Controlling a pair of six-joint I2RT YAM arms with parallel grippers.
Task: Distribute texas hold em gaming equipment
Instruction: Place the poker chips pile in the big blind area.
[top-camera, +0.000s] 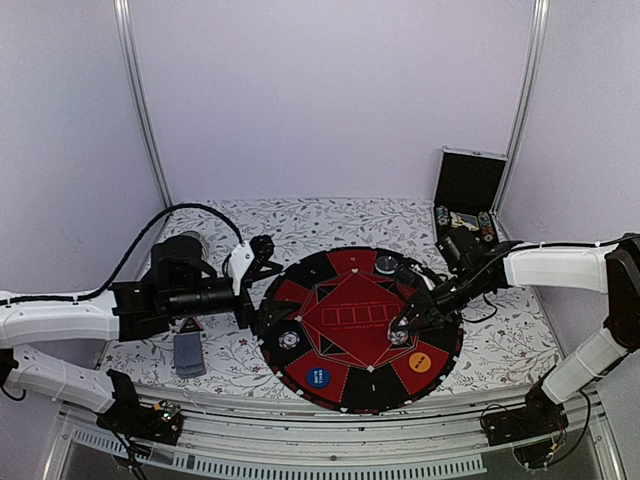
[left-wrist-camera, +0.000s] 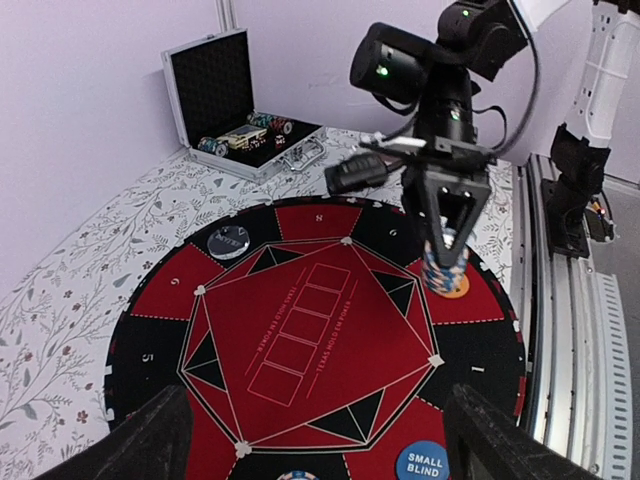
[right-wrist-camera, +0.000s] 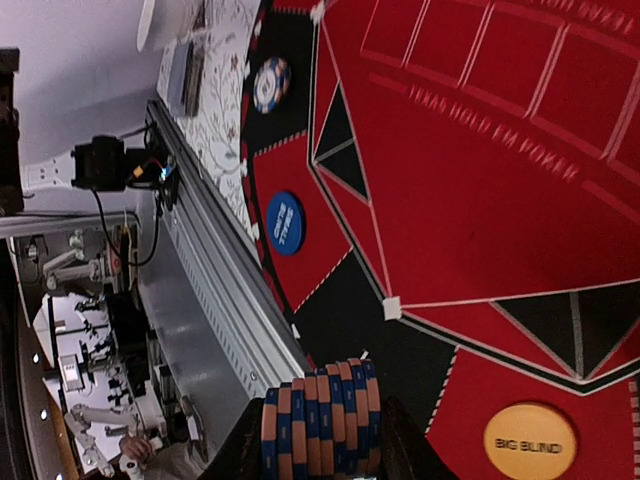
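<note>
blue-orange chip stack (right-wrist-camera: 320, 418) upright beside orange disc (top-camera: 420, 361), blue disc (top-camera: 317, 377) to its left, grey-blue cards (top-camera: 188, 350) far left

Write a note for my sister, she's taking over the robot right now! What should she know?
The left gripper is open and empty at the mat's left edge.
The right gripper is shut on a chip stack, low by the orange disc; whether it touches down is unclear.
Done: the blue disc and orange disc sit on the mat, and a second stack sits at a left seat.
Left: release this stack, then probably fetch spare chips from the case and deal the cards lying left of the mat.
</note>
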